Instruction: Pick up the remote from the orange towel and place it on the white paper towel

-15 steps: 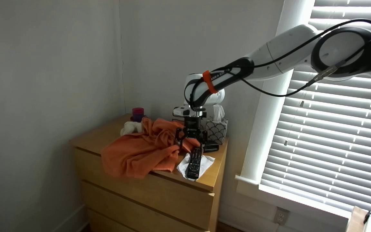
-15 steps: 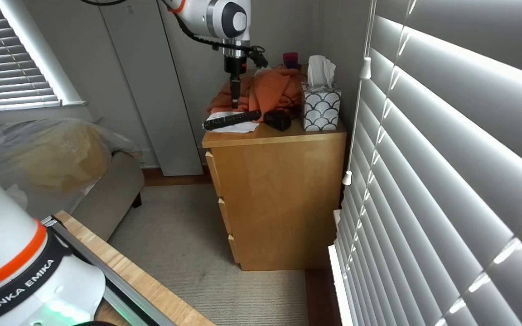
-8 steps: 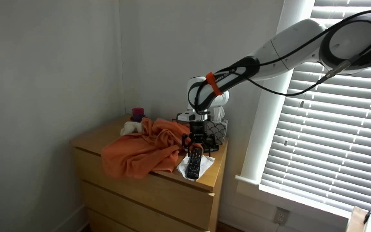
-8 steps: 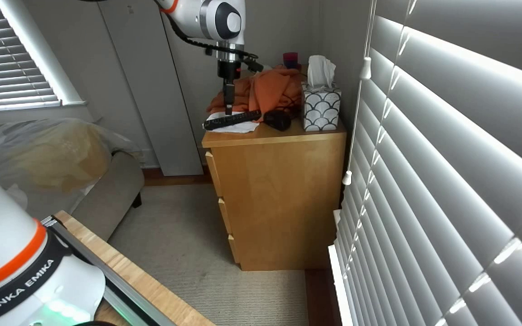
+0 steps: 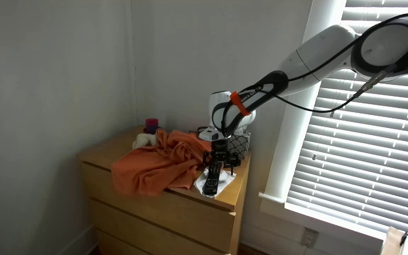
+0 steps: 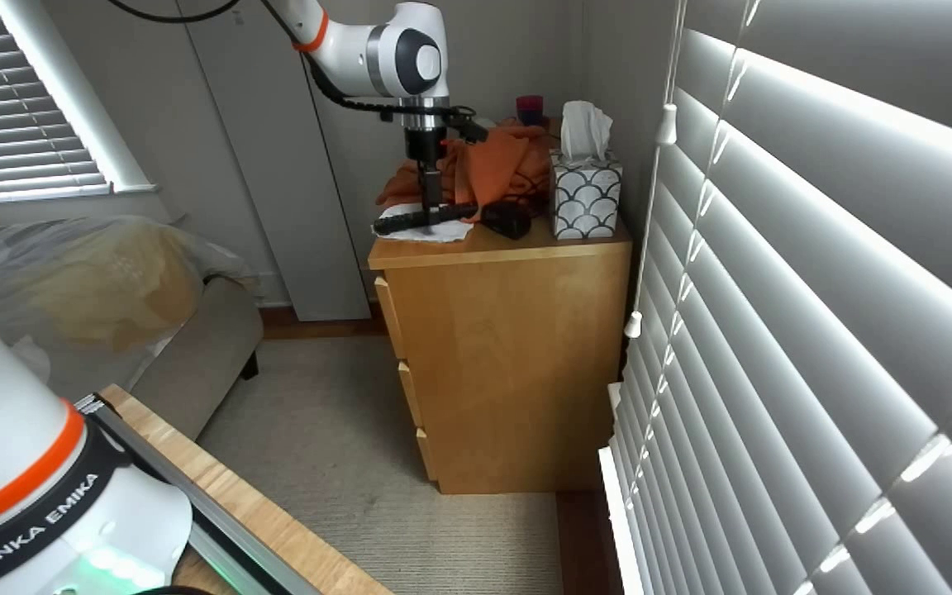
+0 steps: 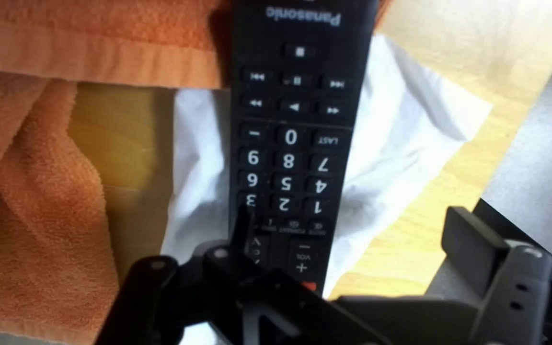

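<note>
The black remote (image 5: 212, 180) lies on the crumpled white paper towel (image 5: 228, 180) near the dresser's front corner; both also show in an exterior view, remote (image 6: 396, 223) and paper (image 6: 447, 234). The orange towel (image 5: 151, 173) is bunched beside them. In the wrist view the remote (image 7: 295, 120) lies lengthwise across the paper (image 7: 400, 124), one end by the orange towel (image 7: 36, 201). My gripper (image 7: 352, 225) is open and low. Its left finger overlaps the remote's number keys; its right finger is out past the paper. Whether the left finger touches the remote I cannot tell.
A tissue box (image 6: 587, 198) and a dark object (image 6: 506, 219) stand behind the remote. A pink and purple cup (image 5: 151, 124) and a white soft thing (image 5: 143, 141) are at the back of the dresser (image 5: 94, 152). Window blinds (image 6: 740, 330) are close by the dresser.
My gripper has moved right and down to the remote, staying open. The remote has shifted slightly on the paper in the last half second.
</note>
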